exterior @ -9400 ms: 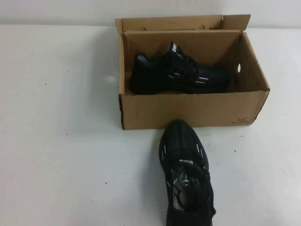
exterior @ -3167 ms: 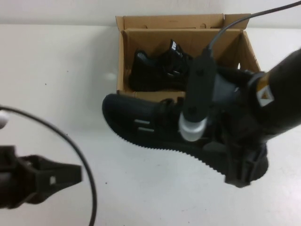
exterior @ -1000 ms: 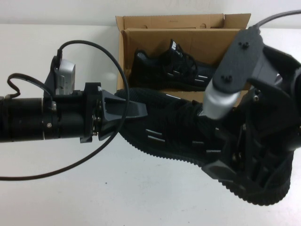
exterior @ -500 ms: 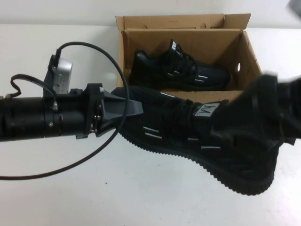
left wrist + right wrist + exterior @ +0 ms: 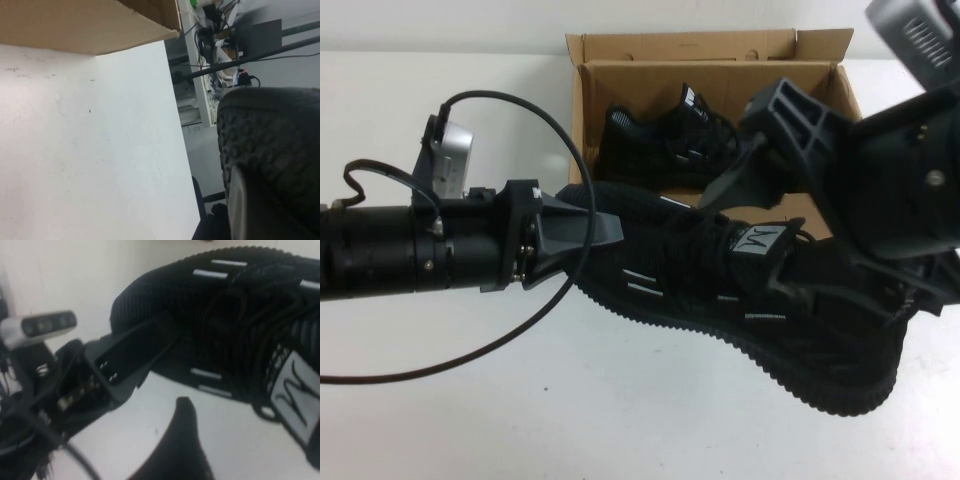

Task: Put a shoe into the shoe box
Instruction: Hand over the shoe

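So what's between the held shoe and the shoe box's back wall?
The second sneaker, lying inside the shoe box, per the high view. Left hand grips the shoe by the toe; right hand hovers above its laces.

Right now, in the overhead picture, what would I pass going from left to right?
Left arm's end effector, gripping the toe → the shoe, held over the table → right arm's end effector, above the shoe's laces. Behind them: the shoe box holding the second sneaker.

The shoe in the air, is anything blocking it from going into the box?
The shoe, with the left gripper at its toe, must clear the shoe box's front wall. The other sneaker fills the back; the right gripper hovers above.
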You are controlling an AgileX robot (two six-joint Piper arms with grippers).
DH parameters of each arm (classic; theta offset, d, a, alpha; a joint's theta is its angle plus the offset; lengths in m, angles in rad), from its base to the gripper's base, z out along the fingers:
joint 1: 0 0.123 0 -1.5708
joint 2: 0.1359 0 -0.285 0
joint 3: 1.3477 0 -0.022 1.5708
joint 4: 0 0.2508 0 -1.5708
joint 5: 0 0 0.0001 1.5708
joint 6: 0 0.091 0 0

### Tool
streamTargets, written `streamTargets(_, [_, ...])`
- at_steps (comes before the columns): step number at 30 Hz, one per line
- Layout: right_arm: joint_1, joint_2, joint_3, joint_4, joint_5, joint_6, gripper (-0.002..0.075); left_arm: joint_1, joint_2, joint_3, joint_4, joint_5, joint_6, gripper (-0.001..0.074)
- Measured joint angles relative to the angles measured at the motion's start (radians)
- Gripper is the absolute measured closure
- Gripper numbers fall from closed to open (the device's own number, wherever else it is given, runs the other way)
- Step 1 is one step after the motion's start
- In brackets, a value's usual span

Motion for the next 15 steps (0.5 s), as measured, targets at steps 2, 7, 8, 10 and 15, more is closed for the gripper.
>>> streamTargets(2, [0.0, 0.017, 0.0, -0.021, -0.005, 0.023, 0.0167, 0.0, 0.0, 0.0, 0.0, 0.002, 0.0, 0.061])
streamTargets(7, [0.0, 0.047, 0.0, -0.045, -0.043, 0.036, 0.0176, 0.0, 0.0, 0.0, 0.0, 0.02, 0.002, 0.0612])
streamTargets(8, [0.0, 0.054, 0.0, -0.045, -0.056, 0.037, 0.0183, 0.0, 0.0, 0.0, 0.0, 0.022, 0.002, 0.0612])
streamTargets(10, [0.0, 0.069, 0.0, -0.045, -0.074, 0.038, 0.0203, 0.0, 0.0, 0.0, 0.0, 0.024, 0.002, 0.0612])
streamTargets(15, [0.0, 0.108, 0.0, -0.045, -0.087, 0.038, 0.0305, 0.0, 0.0, 0.0, 0.0, 0.024, 0.002, 0.0612])
